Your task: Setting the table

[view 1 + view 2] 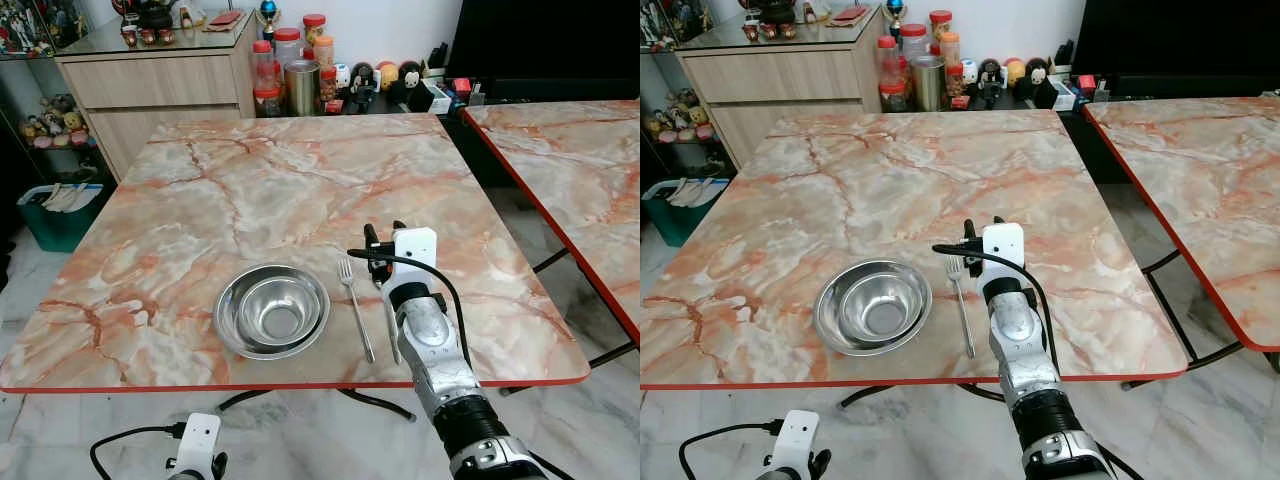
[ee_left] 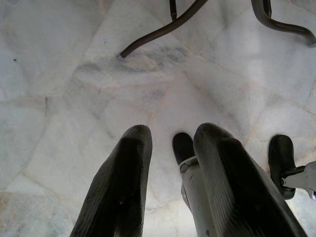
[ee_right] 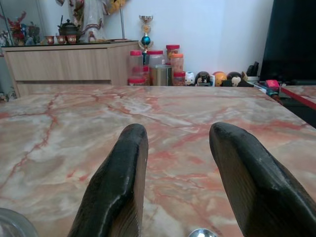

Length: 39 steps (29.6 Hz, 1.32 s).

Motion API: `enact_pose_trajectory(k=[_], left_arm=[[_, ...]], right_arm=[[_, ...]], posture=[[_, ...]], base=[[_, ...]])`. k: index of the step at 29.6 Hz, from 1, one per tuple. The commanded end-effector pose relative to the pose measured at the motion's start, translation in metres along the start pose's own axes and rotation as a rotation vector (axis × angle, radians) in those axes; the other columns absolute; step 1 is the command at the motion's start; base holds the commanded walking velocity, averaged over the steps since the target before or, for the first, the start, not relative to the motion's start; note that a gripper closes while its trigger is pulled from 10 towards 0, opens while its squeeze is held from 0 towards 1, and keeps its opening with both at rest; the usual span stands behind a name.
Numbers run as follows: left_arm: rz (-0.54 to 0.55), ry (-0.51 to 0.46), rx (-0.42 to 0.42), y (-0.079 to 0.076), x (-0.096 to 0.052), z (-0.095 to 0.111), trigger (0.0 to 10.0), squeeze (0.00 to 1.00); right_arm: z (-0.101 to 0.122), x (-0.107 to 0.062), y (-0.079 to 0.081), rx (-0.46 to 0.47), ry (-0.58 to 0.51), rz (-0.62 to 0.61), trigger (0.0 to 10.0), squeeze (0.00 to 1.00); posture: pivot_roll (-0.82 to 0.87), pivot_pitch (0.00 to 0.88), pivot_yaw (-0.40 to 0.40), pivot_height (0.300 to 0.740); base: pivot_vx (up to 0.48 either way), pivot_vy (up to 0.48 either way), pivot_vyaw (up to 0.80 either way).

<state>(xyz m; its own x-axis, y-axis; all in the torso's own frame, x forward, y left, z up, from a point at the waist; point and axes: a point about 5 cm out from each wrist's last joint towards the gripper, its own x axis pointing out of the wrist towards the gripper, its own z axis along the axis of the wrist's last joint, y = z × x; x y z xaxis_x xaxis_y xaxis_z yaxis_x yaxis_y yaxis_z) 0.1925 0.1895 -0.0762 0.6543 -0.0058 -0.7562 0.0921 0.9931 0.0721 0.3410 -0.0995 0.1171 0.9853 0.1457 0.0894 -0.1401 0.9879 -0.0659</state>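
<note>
A steel bowl (image 1: 272, 310) sits near the front edge of the marble table (image 1: 280, 180). Just to its right, a fork (image 1: 355, 310) lies with its tines pointing away from me. My right gripper (image 1: 385, 233) hovers low over the table to the right of the fork. It is open, and its fingers (image 3: 118, 187) point toward the far side with nothing between them. A shiny rounded metal tip (image 3: 200, 232), apparently a spoon, lies on the table beneath the fingers. My left gripper (image 2: 175, 131) hangs below the table edge, open over the floor.
A second marble table (image 1: 580, 170) stands to the right across a narrow gap. Jars, a metal canister (image 1: 302, 88) and small figurines line the far side beside a wooden cabinet (image 1: 150, 85). A teal bin (image 1: 58, 215) stands on the floor at left.
</note>
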Motion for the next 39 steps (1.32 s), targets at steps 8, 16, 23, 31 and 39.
enact_pose_trajectory(k=[8, 16, 23, 31, 39], left_arm=[[0.008, -0.011, 0.0, 0.003, -0.001, 0.0, 10.0, 0.0], [0.009, -0.013, 0.002, 0.003, -0.001, 0.0, 10.0, 0.0], [0.013, -0.013, 0.002, 0.003, -0.001, -0.001, 10.0, 0.0], [0.023, -0.032, -0.002, 0.004, -0.001, 0.002, 10.0, 0.0], [0.023, -0.032, -0.004, 0.004, -0.001, 0.001, 10.0, 0.0]], right_arm=[[0.0, -0.003, 0.002, 0.015, -0.014, -0.004, 10.0, 0.0], [0.001, -0.003, 0.003, 0.015, -0.016, -0.003, 10.0, 0.0], [0.001, -0.003, 0.002, 0.014, -0.017, -0.004, 10.0, 0.0], [0.001, -0.004, 0.0, 0.013, -0.02, -0.013, 10.0, 0.0], [-0.01, -0.008, -0.006, 0.032, 0.024, -0.044, 10.0, 0.0]], posture=[[-0.02, 0.0, 0.022, 0.736], [-0.02, 0.0, 0.023, 0.736], [-0.02, 0.0, 0.021, 0.736], [-0.02, 0.0, 0.022, 0.736], [-0.02, 0.0, 0.02, 0.736]], base=[[-0.329, 0.0, 0.0], [-0.322, 0.0, 0.0], [-0.13, 0.0, 0.0], [0.0, 0.0, 0.0], [0.0, 0.0, 0.0]])
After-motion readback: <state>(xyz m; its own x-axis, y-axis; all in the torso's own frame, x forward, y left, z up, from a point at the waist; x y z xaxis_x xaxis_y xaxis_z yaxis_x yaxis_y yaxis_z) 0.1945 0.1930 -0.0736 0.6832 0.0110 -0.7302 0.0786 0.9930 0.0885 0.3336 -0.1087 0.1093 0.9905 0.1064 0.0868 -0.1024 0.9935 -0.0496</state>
